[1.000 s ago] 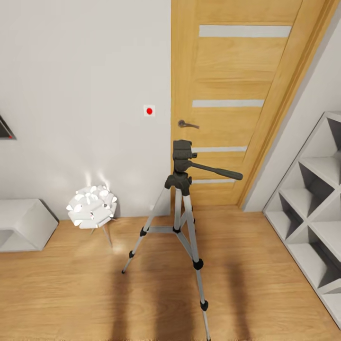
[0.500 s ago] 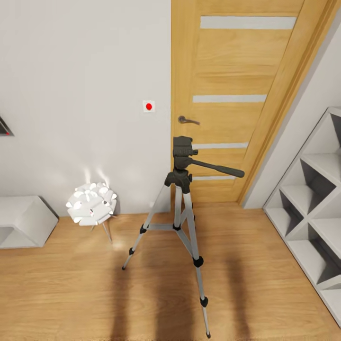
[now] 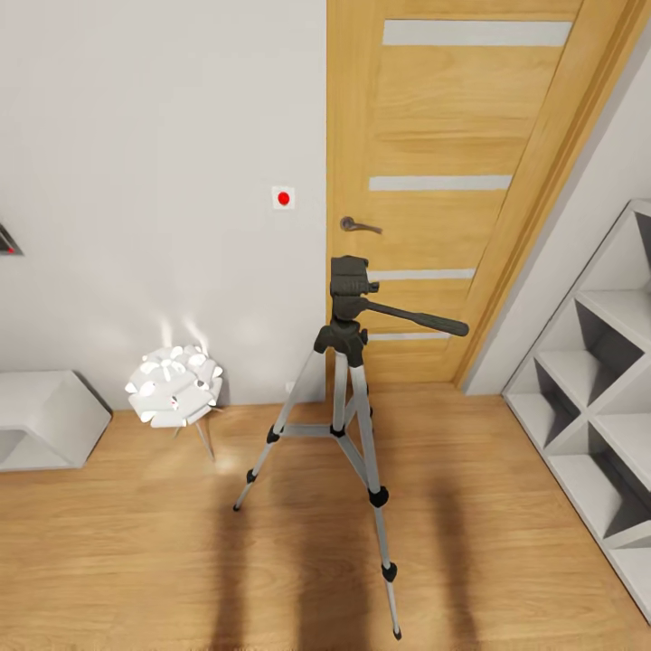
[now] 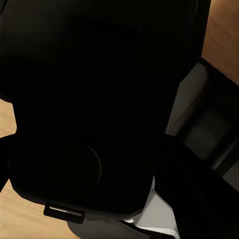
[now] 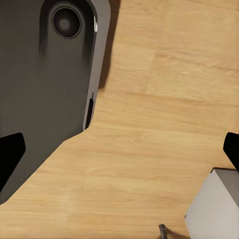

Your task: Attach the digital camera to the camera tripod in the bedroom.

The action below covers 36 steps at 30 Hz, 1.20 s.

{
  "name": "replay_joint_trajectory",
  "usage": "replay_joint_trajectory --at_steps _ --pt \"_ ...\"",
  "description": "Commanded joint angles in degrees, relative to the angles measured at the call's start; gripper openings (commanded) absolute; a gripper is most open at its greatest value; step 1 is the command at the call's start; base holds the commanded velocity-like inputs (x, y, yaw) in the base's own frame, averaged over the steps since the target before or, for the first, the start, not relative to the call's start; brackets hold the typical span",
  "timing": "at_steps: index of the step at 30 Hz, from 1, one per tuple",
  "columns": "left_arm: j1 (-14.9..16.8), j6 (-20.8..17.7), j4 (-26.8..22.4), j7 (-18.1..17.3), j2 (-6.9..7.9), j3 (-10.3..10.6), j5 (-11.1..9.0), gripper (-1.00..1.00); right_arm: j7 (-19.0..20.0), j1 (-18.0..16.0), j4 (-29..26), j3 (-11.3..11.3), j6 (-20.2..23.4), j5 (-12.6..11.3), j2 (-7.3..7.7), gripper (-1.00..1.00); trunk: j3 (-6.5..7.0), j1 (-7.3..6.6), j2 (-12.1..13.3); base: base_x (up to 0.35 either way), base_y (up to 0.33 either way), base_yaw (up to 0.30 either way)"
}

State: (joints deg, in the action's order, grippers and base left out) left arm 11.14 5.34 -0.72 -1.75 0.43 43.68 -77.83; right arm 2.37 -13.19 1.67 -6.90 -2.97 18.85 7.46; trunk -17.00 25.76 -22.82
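The camera tripod (image 3: 344, 380) stands on the wood floor in front of the wooden door (image 3: 443, 181). Its silver legs are spread, its black head (image 3: 348, 280) is bare, and its pan handle (image 3: 416, 318) points right. In the left wrist view a black boxy body with a round lens shape, the digital camera (image 4: 84, 124), sits right up against the lens, held in my left gripper. My right gripper (image 5: 119, 152) hangs over the floor with its two black fingertips (image 5: 10, 152) far apart and nothing between them.
A low white flower-shaped lamp (image 3: 174, 386) stands left of the tripod by the wall. White cube shelves (image 3: 588, 398) line the right side, and a low white box (image 3: 41, 418) sits at the left. My grey base (image 5: 50, 99) shows beside the right gripper.
The whole head view has shifted slightly, so the camera moved. The tripod, lamp and shelves themselves stand as before.
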Motion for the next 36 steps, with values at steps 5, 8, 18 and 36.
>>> replay_joint_trajectory --at_steps 5,8,18,36 --pt "0.0 0.1 0.0 -0.3 0.01 0.4 -0.6 -1.0 0.4 -0.1 0.2 -0.4 -0.4 0.5 0.14 1.0 -0.11 0.03 -0.1 0.0 0.0 0.0" --pt "0.0 0.1 0.0 -0.3 0.01 0.4 -0.6 -1.0 0.5 -0.1 0.2 -0.4 -0.6 0.6 0.17 1.0 -0.11 0.03 -0.1 0.0 0.0 0.0" --pt "0.0 0.1 0.0 -0.3 0.01 0.4 -0.6 -1.0 0.9 -0.1 0.2 -0.4 -0.4 0.7 0.05 1.0 -0.11 0.03 -0.1 0.0 0.0 0.0" --pt "0.0 0.0 0.0 -0.3 0.01 0.4 -0.5 -1.0 0.3 -0.1 0.2 -0.4 -0.3 0.3 0.03 1.0 -0.11 0.03 -0.1 0.0 0.0 -0.054"
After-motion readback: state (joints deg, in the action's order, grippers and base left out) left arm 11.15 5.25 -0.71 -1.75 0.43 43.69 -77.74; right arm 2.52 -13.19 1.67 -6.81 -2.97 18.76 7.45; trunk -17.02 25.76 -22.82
